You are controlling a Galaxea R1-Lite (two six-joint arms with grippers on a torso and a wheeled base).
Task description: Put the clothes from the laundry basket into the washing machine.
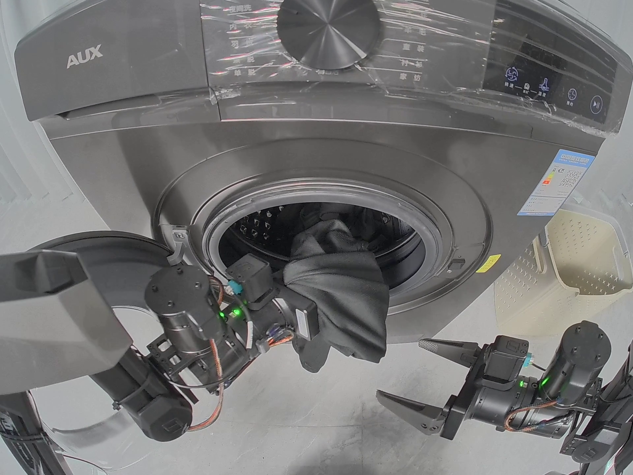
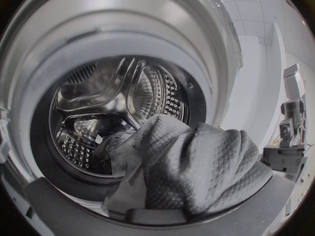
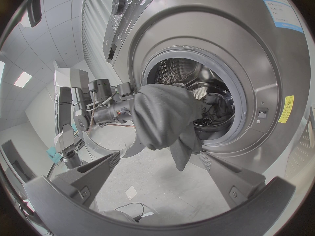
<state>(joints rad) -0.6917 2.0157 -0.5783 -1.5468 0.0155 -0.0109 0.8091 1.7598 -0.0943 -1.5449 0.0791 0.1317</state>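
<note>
The washing machine (image 1: 316,159) stands with its round door (image 1: 99,278) swung open to the left. My left gripper (image 1: 323,275) is at the lower rim of the drum opening, shut on a dark grey garment (image 1: 343,291) that drapes over it and hangs down in front of the machine. The same garment (image 2: 197,161) reaches into the steel drum (image 2: 131,92), where more dark clothes (image 3: 215,105) lie. My right gripper (image 1: 422,380) hangs open and empty, low and to the right of the opening, above the floor. The cream laundry basket (image 1: 580,265) sits to the machine's right.
The control panel with its dial (image 1: 328,22) is above the opening. The open door (image 3: 108,141) juts out beside my left arm. Grey floor (image 1: 310,423) lies open below the drum between both arms. A cable (image 3: 131,210) lies on the floor.
</note>
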